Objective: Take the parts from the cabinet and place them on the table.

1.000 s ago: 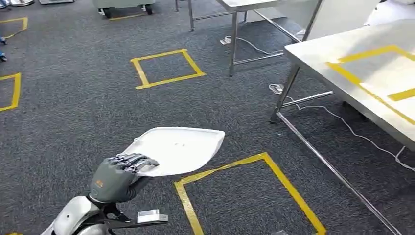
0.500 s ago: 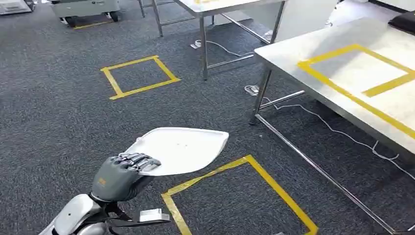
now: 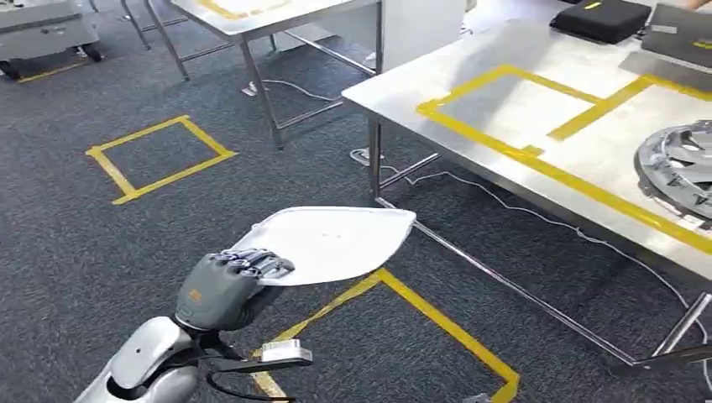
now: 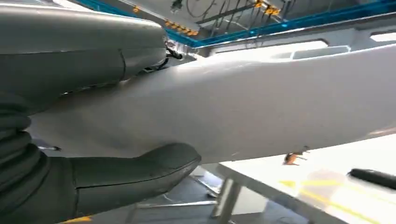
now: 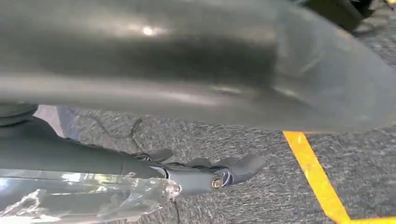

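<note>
Now the left hand is clamped on the near-left edge of the white panel, carrying it flat above the carpet, with the table well apart at far right. Thumb under, fingers on top. It looks thin, stiff and light, but broad and smooth, so it could tip or slip; a deeper hold would steady it. Whether the right hand is spread or closed, I cannot tell.

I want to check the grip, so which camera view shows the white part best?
The head view: the whole white part shows, with the left hand holding its near edge. The left wrist view shows only its underside close up. The right wrist view is too unclear.
</note>
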Available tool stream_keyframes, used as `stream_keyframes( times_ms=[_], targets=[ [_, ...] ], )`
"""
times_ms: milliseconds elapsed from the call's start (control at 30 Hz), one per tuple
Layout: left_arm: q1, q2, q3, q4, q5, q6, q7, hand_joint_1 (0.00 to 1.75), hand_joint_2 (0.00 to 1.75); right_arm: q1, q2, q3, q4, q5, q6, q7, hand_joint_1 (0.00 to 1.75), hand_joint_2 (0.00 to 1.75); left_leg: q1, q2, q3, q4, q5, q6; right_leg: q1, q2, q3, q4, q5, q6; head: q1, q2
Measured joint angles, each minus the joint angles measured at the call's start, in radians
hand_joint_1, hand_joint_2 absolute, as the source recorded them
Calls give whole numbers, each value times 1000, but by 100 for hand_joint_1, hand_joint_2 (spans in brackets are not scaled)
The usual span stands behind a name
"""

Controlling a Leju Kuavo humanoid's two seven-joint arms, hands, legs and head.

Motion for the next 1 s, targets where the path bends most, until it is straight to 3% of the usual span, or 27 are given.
stream_keyframes(
  times_ms=[33,67,100,133,167,200,267,300,333,400,433,467,500,533,600,633,667,700,767,800,833,900,967,1000],
  targets=[
    [0,-8,4,0,-1,-6,-3,175,175,0,0,0,-1,1,1,0,0,0,0,4,5,-1,12,0,1,9,-6,-12,-9,4,5,0],
    [-4,-13,9,0,-1,-7,-6,175,175,4,0,-1,-1,1,0,0,0,0,3,7,12,-13,21,5,2,15,11,9,1,9,2,0],
    [-12,-21,12,0,-1,-10,-9,175,175,7,0,-3,-1,1,0,-1,0,0,4,23,22,-13,19,8,7,14,20,-2,-6,12,6,0],
    [-18,-31,16,0,0,-11,-11,175,175,7,-2,-6,-2,2,0,-1,0,0,4,31,36,-14,28,14,10,-25,19,2,-23,15,4,0],
    [-21,-38,21,0,1,-13,-14,175,175,3,-2,-7,-3,2,0,-1,0,0,4,41,44,-14,23,18,13,-74,7,33,-42,23,12,0],
    [-22,-44,25,0,2,-16,-16,175,175,-1,-2,-7,-3,2,0,-2,0,0,2,53,50,-14,17,23,11,-100,-28,98,-70,28,13,0],
    [-23,-49,31,0,2,-19,-17,175,175,-4,-2,-8,-4,3,0,-2,0,0,1,79,60,-13,3,26,7,-115,-118,245,-126,39,13,0],
    [-23,-52,34,0,2,-21,-17,175,175,-1,-2,-8,-4,3,0,-2,0,0,2,87,67,-13,-4,26,4,-119,-149,285,-134,43,12,0],
    [-23,-56,37,0,2,-22,-17,175,175,3,-2,-8,-4,3,0,-2,0,0,2,95,77,-13,-12,25,-1,-121,-157,278,-116,46,13,0],
    [-24,-61,40,0,2,-22,-17,175,175,6,-2,-9,-4,3,0,-2,0,0,3,114,104,-13,-32,20,-7,-132,-116,150,-17,49,13,0],
    [-25,-63,40,0,2,-22,-17,175,175,6,-2,-10,-4,3,0,-2,0,0,5,125,119,-13,-43,16,-9,-152,-81,60,43,52,13,0],
    [-26,-64,41,0,2,-22,-17,175,175,6,-1,-10,-4,3,0,-2,0,0,1,132,126,-14,-52,9,-6,-197,-67,13,71,54,14,0],
    [-26,-65,43,0,2,-22,-18,175,175,1,2,-10,-4,3,1,-2,0,0,-4,138,130,-11,-56,5,4,-208,-70,-10,39,42,17,0],
    [-27,-68,46,0,2,-26,-19,175,175,-1,2,-10,-4,4,1,-2,0,0,-9,148,129,-17,-58,1,3,-195,-64,-5,50,24,13,0],
    [-32,-74,52,1,3,-28,-25,175,175,3,0,-11,-5,8,1,-1,0,0,-6,158,140,-13,-65,-8,1,-169,-64,-7,50,13,10,0],
    [-37,-78,56,2,3,-31,-27,175,175,3,0,-12,-6,10,0,-2,0,0,-1,157,142,-8,-70,-15,-2,-154,-49,-11,48,8,9,0],
    [-43,-80,62,3,4,-31,-29,175,175,2,0,-12,-6,11,1,-4,0,0,5,125,134,24,-72,-18,-2,-150,-39,-14,45,4,10,0],
    [-49,-83,69,5,4,-32,-31,175,175,-1,0,-12,-6,13,2,-6,0,0,5,102,97,88,-84,-22,-3,-142,-32,-15,40,-3,8,0],
    [-50,-87,83,14,6,-37,-35,175,175,-5,0,-12,-7,25,6,-9,0,0,5,87,-8,239,-142,-26,-3,-123,-20,-15,28,-10,4,0],
    [-49,-88,90,18,7,-40,-37,175,175,-3,0,-12,-7,29,6,-9,0,0,5,85,-49,282,-163,-26,-2,-116,-14,-15,21,-12,3,0],
    [-50,-89,98,22,8,-41,-38,175,175,-1,0,-13,-7,34,6,-8,0,0,4,82,-72,287,-158,-23,-1,-115,-4,-15,14,-13,4,0],
    [-52,-93,108,28,8,-42,-39,175,175,1,0,-13,-7,38,8,-8,0,0,3,82,-66,224,-95,-15,-1,-113,17,-16,-2,-13,3,0],
    [-58,-98,118,37,9,-43,-41,175,175,2,1,-13,-7,41,10,-8,0,0,-1,94,-8,53,43,-2,-1,-115,37,-19,-26,-4,3,0],
    [-62,-100,122,40,9,-44,-41,175,175,0,2,-13,-7,42,10,-8,0,0,-3,98,-3,5,35,2,5,-116,54,-12,-37,4,4,0]
  ],
)
